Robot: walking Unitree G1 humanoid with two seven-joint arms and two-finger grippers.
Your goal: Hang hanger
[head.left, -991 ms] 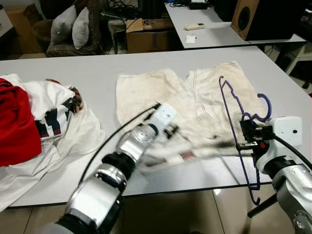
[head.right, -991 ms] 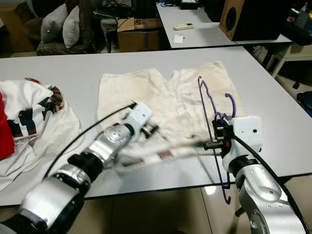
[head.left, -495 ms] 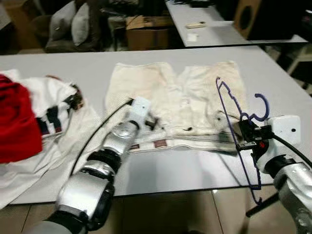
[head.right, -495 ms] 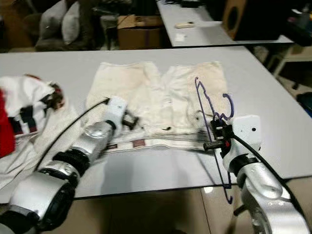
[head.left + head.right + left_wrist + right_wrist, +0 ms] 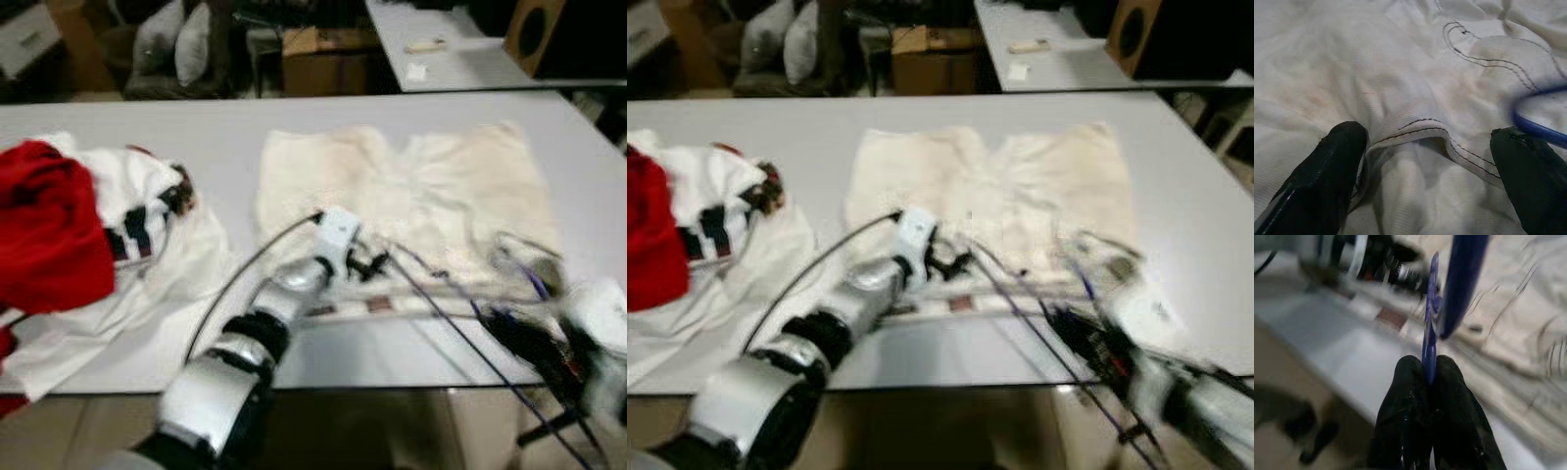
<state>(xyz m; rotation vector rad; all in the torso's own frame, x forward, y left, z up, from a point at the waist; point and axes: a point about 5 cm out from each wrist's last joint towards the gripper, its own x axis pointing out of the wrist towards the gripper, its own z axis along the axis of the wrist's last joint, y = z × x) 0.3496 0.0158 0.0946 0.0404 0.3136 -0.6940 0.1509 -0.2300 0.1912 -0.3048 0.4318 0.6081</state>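
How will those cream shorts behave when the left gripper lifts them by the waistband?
The shorts will probably sag: the waistband buckles between the open left gripper. They look light, lying flat on the table. The hanger pinched in the right gripper seems stiffer.

We are looking at a long grey table. A pair of cream shorts is lying flat across its middle, waistband toward the near edge. At the left end, a white garment is lying bunched, with a red cloth sitting on it.
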